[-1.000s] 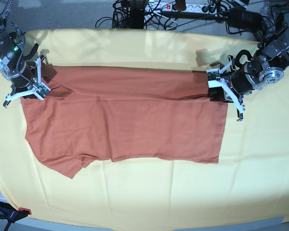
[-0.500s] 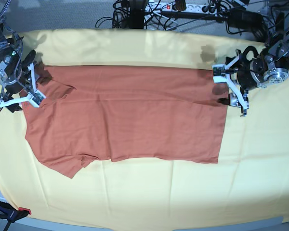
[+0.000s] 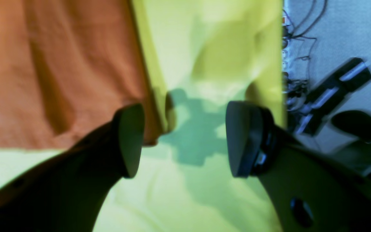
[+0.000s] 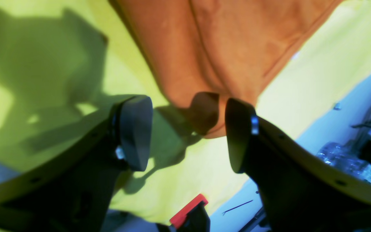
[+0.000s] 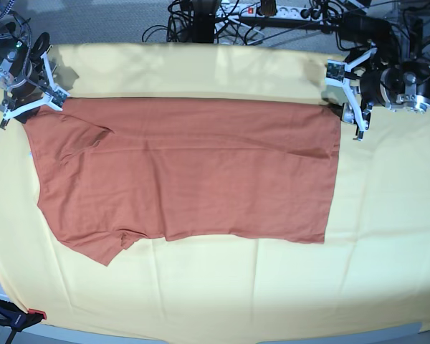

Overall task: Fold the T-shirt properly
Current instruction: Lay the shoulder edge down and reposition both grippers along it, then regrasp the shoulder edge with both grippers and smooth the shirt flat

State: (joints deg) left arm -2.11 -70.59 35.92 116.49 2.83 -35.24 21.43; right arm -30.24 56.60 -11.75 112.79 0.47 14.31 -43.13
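Shirt, one: a plain rust-orange short-sleeved T-shirt [image 5: 186,168] of thin soft fabric, lying flat on a large pale yellow cloth [image 5: 387,236] that is covering the table. Its long axis is running left to right across the base view, with the sleeved shoulder end pointing toward that view's left and the straight hem end pointing toward its right. The far edge is lying in a nearly straight line; the near edge is running level along the body and then dropping into a sleeve that is sticking out toward the near left corner. The fabric is looking mostly smooth, with a faint lengthwise crease running across the upper body and some puckering beside the far left corner. No print is showing.

Grippers, two. The left gripper [image 5: 349,100] is hovering just beside the shirt's far right corner, its white fingers spread apart and gripping nothing; in the left wrist view its dark pads [image 3: 130,140] are standing wide of each other, with the shirt's corner and bare yellow cloth showing between them. The right gripper [image 5: 30,93] is hanging at the far left corner, also spread and empty; in the right wrist view a rounded fold of orange fabric is showing between its separated pads [image 4: 135,132], untouched by either.

Black cables [image 5: 222,18] are trailing over the grey floor beyond the table's far edge.
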